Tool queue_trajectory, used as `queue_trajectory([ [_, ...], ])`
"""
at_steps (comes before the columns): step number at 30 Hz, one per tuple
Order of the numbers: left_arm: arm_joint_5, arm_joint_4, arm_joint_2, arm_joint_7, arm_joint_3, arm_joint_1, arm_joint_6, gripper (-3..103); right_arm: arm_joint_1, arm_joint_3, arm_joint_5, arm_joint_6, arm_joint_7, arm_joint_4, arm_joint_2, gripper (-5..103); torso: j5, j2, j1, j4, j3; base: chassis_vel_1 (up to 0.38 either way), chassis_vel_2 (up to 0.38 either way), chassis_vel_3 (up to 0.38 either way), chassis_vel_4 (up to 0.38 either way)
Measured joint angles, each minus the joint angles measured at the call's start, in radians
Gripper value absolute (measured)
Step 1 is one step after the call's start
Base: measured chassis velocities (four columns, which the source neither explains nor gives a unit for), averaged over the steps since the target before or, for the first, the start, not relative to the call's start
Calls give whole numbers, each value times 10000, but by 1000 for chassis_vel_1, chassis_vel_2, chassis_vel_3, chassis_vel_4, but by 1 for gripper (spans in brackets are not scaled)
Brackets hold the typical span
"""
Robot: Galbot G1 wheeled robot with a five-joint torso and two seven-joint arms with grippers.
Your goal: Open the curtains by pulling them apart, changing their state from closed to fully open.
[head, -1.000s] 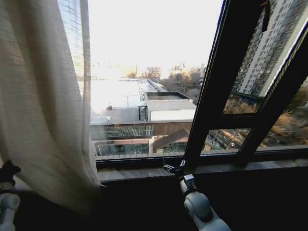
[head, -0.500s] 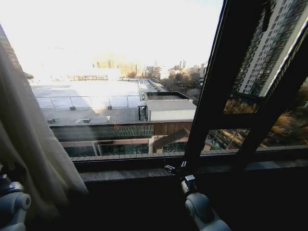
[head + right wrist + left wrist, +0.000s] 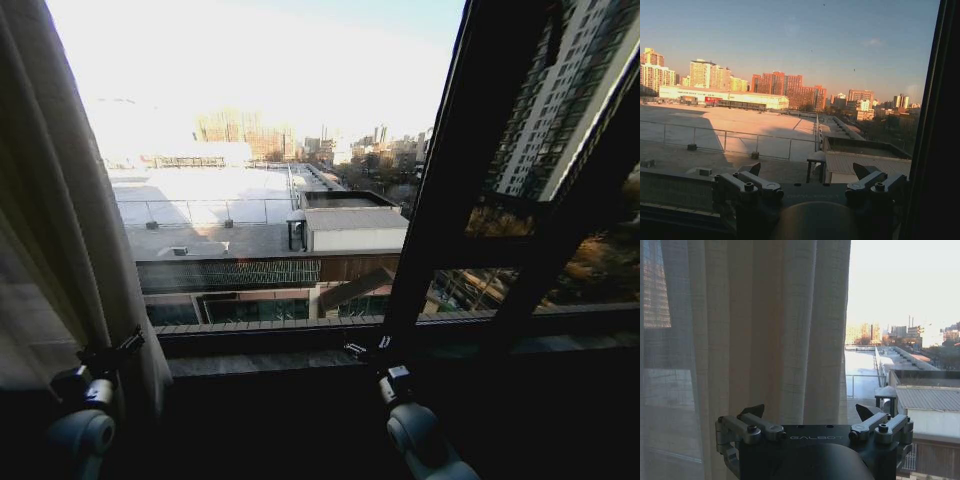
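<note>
The curtain (image 3: pixel 60 230) hangs at the far left of the head view as a gathered panel of sheer, off-white woven fabric with long vertical pleats. Its inner edge slants down toward the window sill (image 3: pixel 300 360). In the left wrist view the same fabric (image 3: pixel 755 330) shows a fine grid weave, with light passing through the thinner folds.

The left claw (image 3: pixel 112 352) sits low at the left, just in front of the lower part of the curtain. In the left wrist view its two dark pointed fingertips (image 3: pixel 756 410) stand apart, with nothing between them; the claw (image 3: pixel 812 412) is released. Grey metal linkage bars join the fingers to a black body.

The right claw (image 3: pixel 366 349) rests near the sill at the foot of the dark window frame post (image 3: pixel 450 180). In the right wrist view it (image 3: pixel 807 171) is likewise spread, gripping nothing, and faces the bare glass.

Most of the glass is uncovered, showing flat rooftops (image 3: pixel 250 215) and tower blocks (image 3: pixel 785 85) outside.
</note>
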Motion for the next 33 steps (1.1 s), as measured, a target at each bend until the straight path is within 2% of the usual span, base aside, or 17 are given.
queue_trajectory([
  [4,-139,608,412,392,134,-377,-261,100,-8,10,-3,15,1,14,-2,100,0,0,0,-1,0,0,0,0,0],
  [6,-258,1112,790,922,273,-697,-520,100,-7,19,-4,33,7,32,-5,100,-1,-1,1,1,1,0,0,0,0],
  [9,-307,1578,1122,1234,511,-1068,-798,100,-9,35,-6,45,20,34,-14,100,-2,0,0,2,1,0,0,0,0],
  [16,-474,2383,1610,1411,1044,-1964,-964,103,-17,53,-30,57,58,34,9,100,-2,-1,1,-1,1,0,0,0,0],
  [20,-508,2701,1771,1397,1283,-2349,-954,85,-22,117,-56,63,104,32,66,100,-1,-1,1,0,1,0,0,0,0],
  [21,-508,2701,1771,1397,1283,-2349,-954,85,-22,117,-56,63,104,32,66,100,-1,-1,1,0,1,0,0,0,0],
  [23,-511,2806,1788,1390,1307,-2363,-954,74,-35,165,-61,69,110,26,73,100,-1,-1,1,0,1,0,0,0,0],
  [25,-510,2826,1789,1389,1307,-2363,-954,74,-35,171,-62,69,110,22,73,100,-2,-1,1,0,1,0,0,0,0],
  [26,-511,2874,1791,1389,1305,-2363,-955,68,-37,177,-64,71,112,12,80,100,-1,-1,2,1,1,0,0,0,0],
  [27,-515,2907,1793,1389,1295,-2362,-958,57,-37,180,-67,71,114,8,89,100,-2,-1,1,1,1,0,0,0,0],
  [28,-515,2907,1793,1389,1295,-2362,-958,57,-37,180,-67,71,114,8,89,100,-2,-1,1,1,1,0,0,0,0],
  [29,-524,2928,1798,1389,1281,-2361,-960,52,-37,180,-70,71,117,8,99,100,-2,0,1,1,1,0,0,0,0],
  [31,-529,2933,1800,1389,1277,-2361,-961,52,-37,179,-71,71,119,8,102,100,-1,0,1,1,1,0,0,0,0],
  [33,-544,2946,1816,1389,1257,-2366,-961,40,-22,168,-73,72,123,12,103,100,-2,0,1,0,1,0,0,0,0],
])
